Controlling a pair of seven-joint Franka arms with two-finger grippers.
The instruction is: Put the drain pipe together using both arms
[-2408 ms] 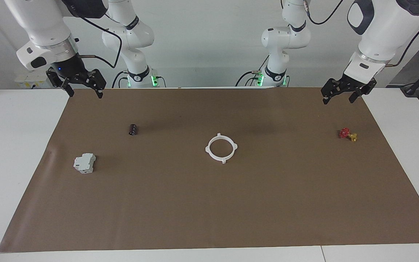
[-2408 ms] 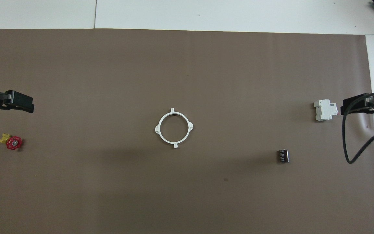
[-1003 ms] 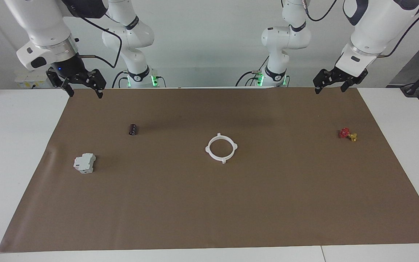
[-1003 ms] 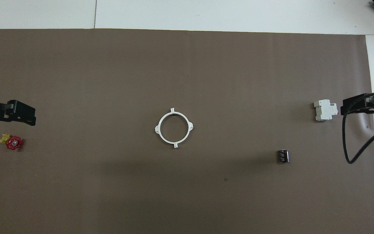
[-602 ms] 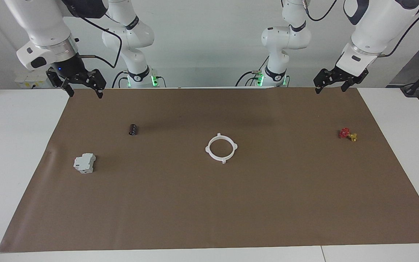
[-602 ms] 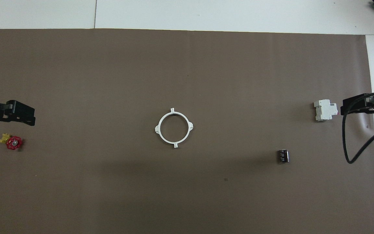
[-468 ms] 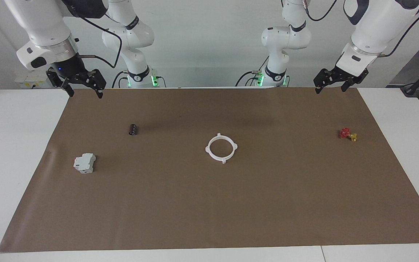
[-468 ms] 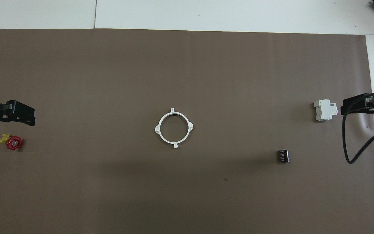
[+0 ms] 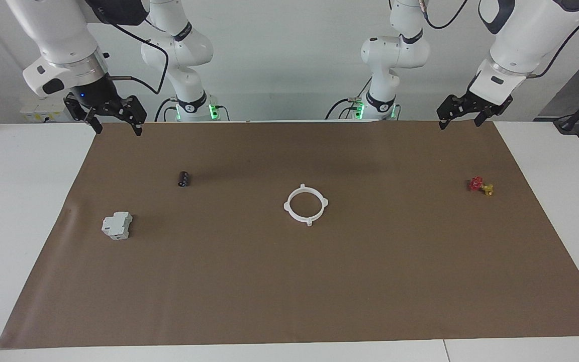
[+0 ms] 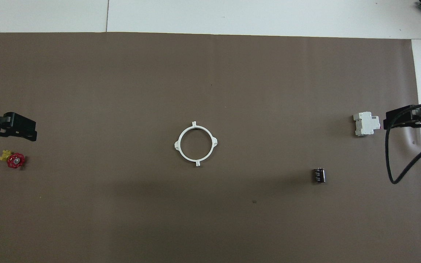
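The drain pipe – two thin white plastic half-ring arcs with small end tabs – lies flat mid-bench as one closed ring with four tabs, on the brown paper sheet that covers the white bench. Nothing is touching it.

The left gripper, black and two-fingered, hangs in the air over the side edge of the sheet at the left arm's end, fingers spread and holding nothing. In the overhead view its tip shows just above a small red handwheel valve with a yellow body, which sits on the sheet well apart from the ring.

The right gripper, also black, hangs over the sheet's side edge at the right arm's end – released, fingers apart, nothing between them.

A small black cylinder lies on the sheet between the ring and the right arm's end, nearer to the robots than the ring. A grey-white boxy plastic block sits closer to that end, farther from the robots than the cylinder.
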